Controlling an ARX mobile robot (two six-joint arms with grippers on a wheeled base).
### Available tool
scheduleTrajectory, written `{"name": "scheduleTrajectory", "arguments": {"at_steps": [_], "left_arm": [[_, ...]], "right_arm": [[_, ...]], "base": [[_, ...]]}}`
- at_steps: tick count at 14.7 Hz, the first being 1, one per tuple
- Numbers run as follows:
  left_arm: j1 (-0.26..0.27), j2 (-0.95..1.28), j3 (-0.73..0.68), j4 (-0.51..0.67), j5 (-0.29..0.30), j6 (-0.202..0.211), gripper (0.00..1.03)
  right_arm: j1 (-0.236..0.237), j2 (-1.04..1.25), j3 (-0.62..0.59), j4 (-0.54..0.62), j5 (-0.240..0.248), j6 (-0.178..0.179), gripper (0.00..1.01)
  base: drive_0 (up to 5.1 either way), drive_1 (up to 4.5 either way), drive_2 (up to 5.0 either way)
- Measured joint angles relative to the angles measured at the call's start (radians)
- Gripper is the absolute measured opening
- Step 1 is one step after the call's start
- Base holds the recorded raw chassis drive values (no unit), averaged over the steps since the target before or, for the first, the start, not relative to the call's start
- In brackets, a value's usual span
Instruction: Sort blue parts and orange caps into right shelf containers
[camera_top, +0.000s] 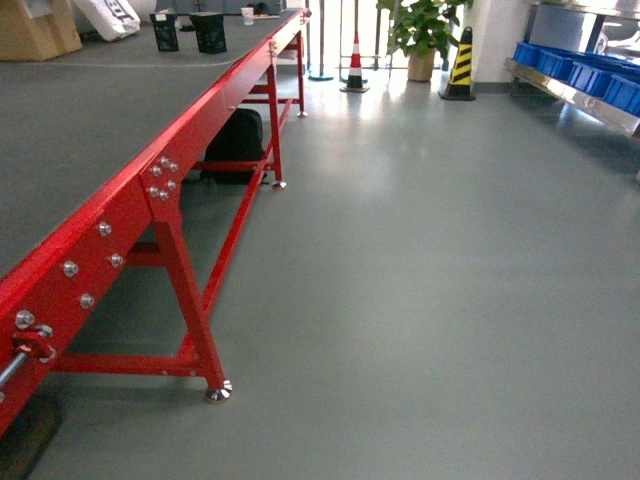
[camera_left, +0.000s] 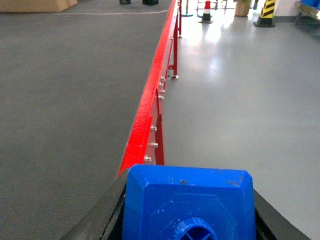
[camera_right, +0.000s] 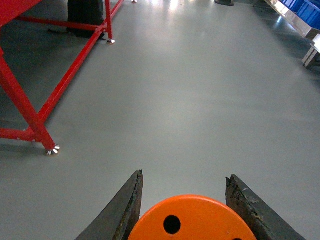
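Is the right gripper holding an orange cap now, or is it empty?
Holding. In the right wrist view, the orange cap sits between the two fingers of the right gripper, its flat top with a hole facing the camera.

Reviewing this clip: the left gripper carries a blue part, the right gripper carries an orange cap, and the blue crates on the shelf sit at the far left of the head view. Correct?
Not quite. The blue crates sit at the far right of the head view, not the left. The rest stands: the left gripper holds a blue part and the right gripper holds an orange cap, per the wrist views.
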Motion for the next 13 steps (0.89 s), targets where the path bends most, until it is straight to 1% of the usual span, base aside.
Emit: {"name": "scheduleTrajectory", "arguments": {"at_steps": [4, 13], "left_arm": [[0.000, 0.000, 0.000, 0.004, 0.000, 0.000, 0.45], [0.000, 0.000, 0.000, 0.003, 0.000, 0.000, 0.45]], "right_arm": [[0.000, 0.000, 0.000, 0.001, 0.000, 0.000, 0.43], [0.000, 0.000, 0.000, 0.003, 0.000, 0.000, 0.43]], "base": [[4.9, -3.44, -1.2], [5.0, -2.45, -2.4]]}}
